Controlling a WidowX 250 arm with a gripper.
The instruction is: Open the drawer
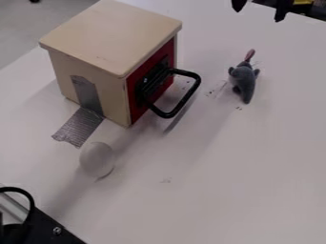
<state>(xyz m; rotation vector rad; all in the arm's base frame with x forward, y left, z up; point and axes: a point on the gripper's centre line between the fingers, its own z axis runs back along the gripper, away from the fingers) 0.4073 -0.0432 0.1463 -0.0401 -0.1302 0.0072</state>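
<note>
At the top edge, right of centre, the gripper (259, 10) shows its two black fingertips spread apart, with nothing between them. It is above and to the right of the cream-coloured box (111, 35), well away from it. The box's red drawer front (134, 100) faces right and looks flush with the box, so the drawer appears closed. From that front a black looped handle (189, 93) sticks out over the table; nothing touches it.
A grey plush mouse (244, 82) lies right of the handle. Silver tape (79, 127) fixes the box's side to the white table (223, 190). In front of the box is a white egg-shaped object (96, 159). Black equipment (45, 228) with a cable occupies the bottom left corner.
</note>
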